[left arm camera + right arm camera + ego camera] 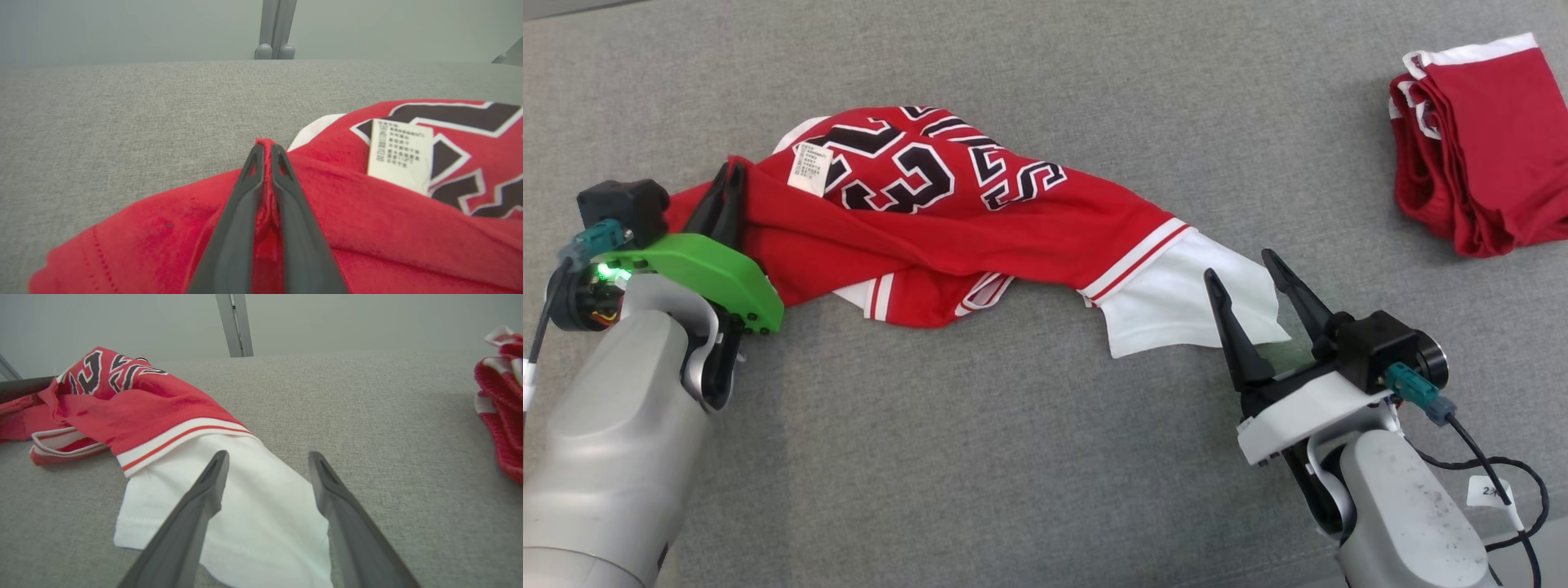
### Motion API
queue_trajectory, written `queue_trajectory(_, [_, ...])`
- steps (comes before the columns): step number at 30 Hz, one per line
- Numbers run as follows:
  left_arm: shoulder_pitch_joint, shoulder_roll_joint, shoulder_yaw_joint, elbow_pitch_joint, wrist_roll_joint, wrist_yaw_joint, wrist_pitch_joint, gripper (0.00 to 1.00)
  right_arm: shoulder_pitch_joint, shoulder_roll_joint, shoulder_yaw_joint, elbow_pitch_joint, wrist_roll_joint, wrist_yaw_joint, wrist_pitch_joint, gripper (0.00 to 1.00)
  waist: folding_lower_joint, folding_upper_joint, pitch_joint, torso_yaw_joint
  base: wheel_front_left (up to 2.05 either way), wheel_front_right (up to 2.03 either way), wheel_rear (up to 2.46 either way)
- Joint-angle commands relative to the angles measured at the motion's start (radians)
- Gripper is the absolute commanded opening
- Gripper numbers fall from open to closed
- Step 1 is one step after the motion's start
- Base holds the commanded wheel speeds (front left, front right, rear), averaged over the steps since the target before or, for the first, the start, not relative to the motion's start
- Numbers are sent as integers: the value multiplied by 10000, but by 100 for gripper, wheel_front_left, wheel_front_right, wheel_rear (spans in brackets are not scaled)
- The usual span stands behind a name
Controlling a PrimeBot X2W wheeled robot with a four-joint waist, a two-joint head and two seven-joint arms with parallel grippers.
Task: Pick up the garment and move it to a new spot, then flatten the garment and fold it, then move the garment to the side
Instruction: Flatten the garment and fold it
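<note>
Looking down on a grey fabric surface (1013, 457). A red basketball jersey (1013, 229) w/ black-and-white lettering and a white panel at 1 end lies crumpled across the middle, stretched roughly left to right. A white care label (810, 167) shows near its left end.

The left gripper (727, 192), on the arm w/ the green mount (715, 273), has its 2 dark fingers pinched together on a fold of red cloth at the jersey's left end. The left wrist view shows the fabric squeezed between them. The right gripper (1262, 290) sits at the jersey's right end, fingers spread apart and holding nothing, tips over the white panel's edge.

A 2nd red-and-white garment (1478, 147) lies folded at the far upper right, well apart.

Progress looks early. 1 end is gripped, but most of the jersey rests bunched on the surface, not yet flattened or folded. Probably left to do: right-side grip, lift & relocate, spread flat, fold, then shift aside.
</note>
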Motion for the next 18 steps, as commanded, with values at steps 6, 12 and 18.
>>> queue_trajectory(6, [94,-47,-446,-1,-489,-30,-5,0,-11,-41,-98,197,-90,-15,-3,100,0,0,-401,219,0,0,0])
queue_trajectory(12, [467,-6,888,-1388,394,-29,-4,0,207,-43,-276,344,-85,-15,-3,100,0,0,-1015,589,0,0,0])
queue_trajectory(18, [2158,-554,2401,-3182,1670,-29,-4,0,654,-43,-560,586,-10,-15,-3,100,0,0,-1970,1152,0,0,0])
